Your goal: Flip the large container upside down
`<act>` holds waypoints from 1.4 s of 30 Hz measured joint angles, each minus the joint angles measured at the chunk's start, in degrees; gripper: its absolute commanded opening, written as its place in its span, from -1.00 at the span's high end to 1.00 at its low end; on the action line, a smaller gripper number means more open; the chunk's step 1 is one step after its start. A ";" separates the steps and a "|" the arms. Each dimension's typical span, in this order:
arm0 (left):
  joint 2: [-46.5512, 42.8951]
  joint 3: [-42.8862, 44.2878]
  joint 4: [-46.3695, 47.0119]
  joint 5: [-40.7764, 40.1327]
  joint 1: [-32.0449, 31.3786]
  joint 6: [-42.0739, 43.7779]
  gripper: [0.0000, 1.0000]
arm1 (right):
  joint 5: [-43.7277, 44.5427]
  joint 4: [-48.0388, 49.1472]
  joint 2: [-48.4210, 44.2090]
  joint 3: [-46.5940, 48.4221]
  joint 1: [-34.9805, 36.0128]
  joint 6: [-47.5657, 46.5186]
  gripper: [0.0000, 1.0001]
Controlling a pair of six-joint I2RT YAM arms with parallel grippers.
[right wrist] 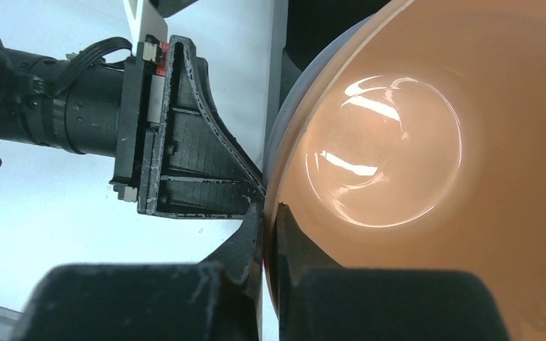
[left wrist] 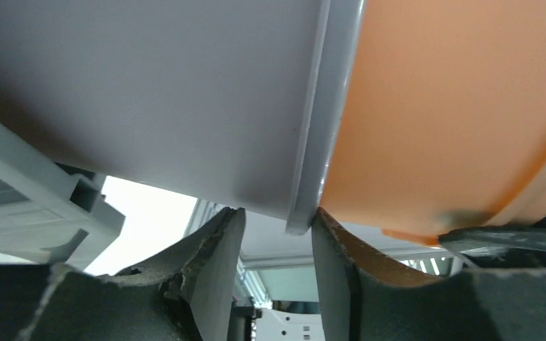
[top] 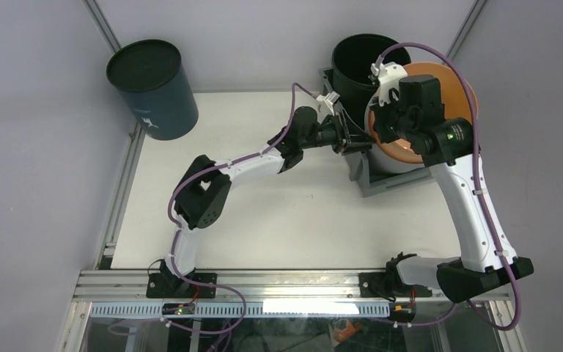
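Note:
The large container (top: 381, 182), a grey rectangular bin, stands at the table's back right with buckets in it; its ribbed rim shows in the left wrist view (left wrist: 28, 192). An orange bucket (top: 405, 150) lies tilted, nested in a pale grey bucket (top: 394, 167). My right gripper (top: 381, 126) is shut on the orange bucket (right wrist: 398, 142), one finger inside and one outside its rim (right wrist: 269, 209). My left gripper (top: 358, 141) stands open, its tips (left wrist: 277, 217) on either side of the pale grey bucket's rim (left wrist: 302, 213), with a gap beside the left finger.
A black round bucket (top: 359, 62) stands in the far end of the bin. A dark cylinder (top: 152, 88) sits on the table's back left corner. An aluminium rail (top: 300, 282) runs along the near edge by the arm bases.

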 measured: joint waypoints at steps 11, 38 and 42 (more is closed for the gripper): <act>-0.76 0.00 -3.39 -2.84 -0.68 7.04 0.15 | -0.24 -0.35 0.00 0.15 0.00 0.92 1.00; -4.61 -3.04 -1.07 -7.72 -2.64 -2.95 1.00 | 0.59 -6.12 3.08 8.13 0.59 5.20 1.00; -7.43 -3.10 -4.28 -10.97 -3.67 -5.16 1.00 | 2.91 -8.87 4.90 14.21 2.27 6.16 1.00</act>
